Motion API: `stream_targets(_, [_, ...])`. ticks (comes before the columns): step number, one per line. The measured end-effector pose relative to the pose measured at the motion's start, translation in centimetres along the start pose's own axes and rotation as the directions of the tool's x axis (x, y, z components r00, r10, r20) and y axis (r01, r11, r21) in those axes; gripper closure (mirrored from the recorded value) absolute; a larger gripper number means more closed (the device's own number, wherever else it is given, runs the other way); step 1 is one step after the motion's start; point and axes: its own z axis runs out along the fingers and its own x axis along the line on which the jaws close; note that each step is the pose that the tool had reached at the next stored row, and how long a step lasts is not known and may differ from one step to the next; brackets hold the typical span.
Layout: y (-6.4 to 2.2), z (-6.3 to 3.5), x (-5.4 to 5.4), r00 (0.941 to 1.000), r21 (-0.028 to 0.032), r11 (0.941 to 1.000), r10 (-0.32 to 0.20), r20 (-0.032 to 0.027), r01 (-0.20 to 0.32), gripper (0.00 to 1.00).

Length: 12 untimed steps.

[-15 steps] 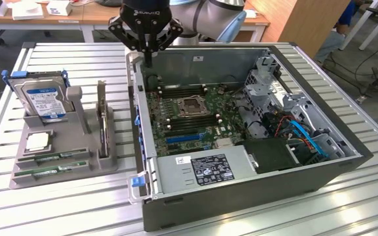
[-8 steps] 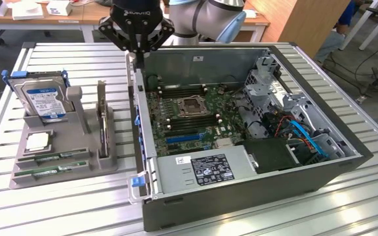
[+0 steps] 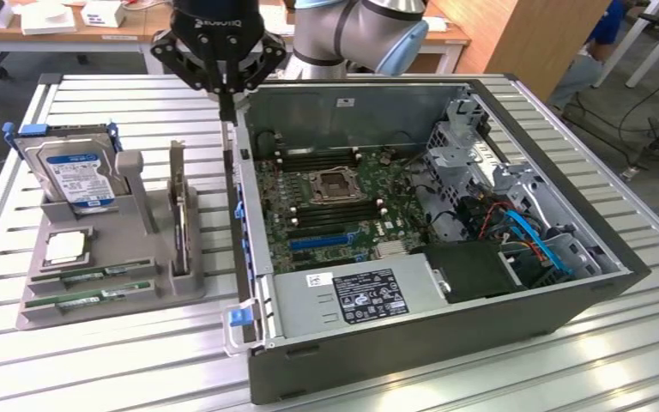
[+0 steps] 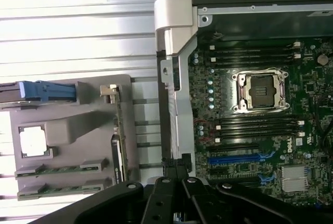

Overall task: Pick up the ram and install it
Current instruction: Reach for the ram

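Exterior view: the gripper (image 3: 226,116), fingers together and empty, hovers over the case (image 3: 444,343) wall. The ram (image 3: 87,276) lies unpicked beside its twin (image 3: 83,299) at the tray's (image 3: 160,287) near edge. The pick looks only just begun, and it calls for parted fingers above the ram.

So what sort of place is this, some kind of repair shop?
Likely a robotics lab or test workshop: a robot arm over an open computer case on a slatted metal table, a grey parts holder beside it.

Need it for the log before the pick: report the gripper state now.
Gripper: closed, holding nothing; both ram sticks lie in the grey tray.
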Motion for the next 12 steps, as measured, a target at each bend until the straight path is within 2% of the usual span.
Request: stream_targets(12, [-0.24, 0.05, 3.2, 1.0, -0.0001, 1.0, 0.001, 0.0001, -0.001, 0.91])
